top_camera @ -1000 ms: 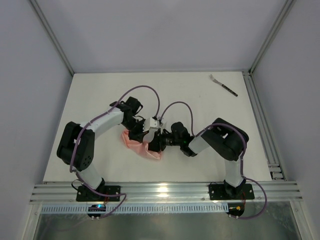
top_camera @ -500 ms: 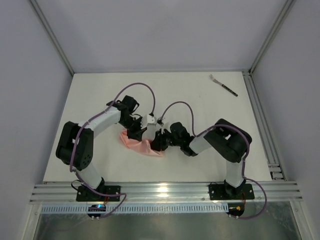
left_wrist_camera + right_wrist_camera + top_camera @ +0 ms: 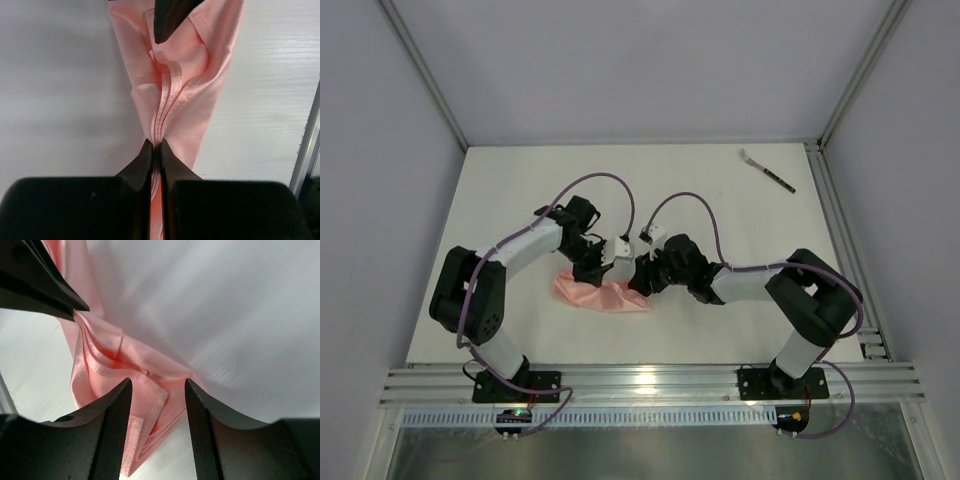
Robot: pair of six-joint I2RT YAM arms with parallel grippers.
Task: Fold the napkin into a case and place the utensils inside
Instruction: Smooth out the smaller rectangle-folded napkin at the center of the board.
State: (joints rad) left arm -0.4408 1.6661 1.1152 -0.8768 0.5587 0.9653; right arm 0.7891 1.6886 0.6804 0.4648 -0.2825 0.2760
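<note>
On the left, the left fingers (image 3: 149,152) are pinched tight on the stacked, hemmed edges of the napkin (image 3: 600,296). The napkin lies as a rumpled, partly gathered strip near the front middle of the surface (image 3: 710,205) and is not yet a tidy case. Just to its right, the right fingers (image 3: 124,390) stand apart over the cloth's other end, gripping nothing. The folding step looks to be in hand, perhaps midway. Next, the right fingers would likely need to take a loose edge and lay it over squarely while the left side anchors. The fork (image 3: 767,170) lies at the back right corner, well apart from the cloth.
</note>
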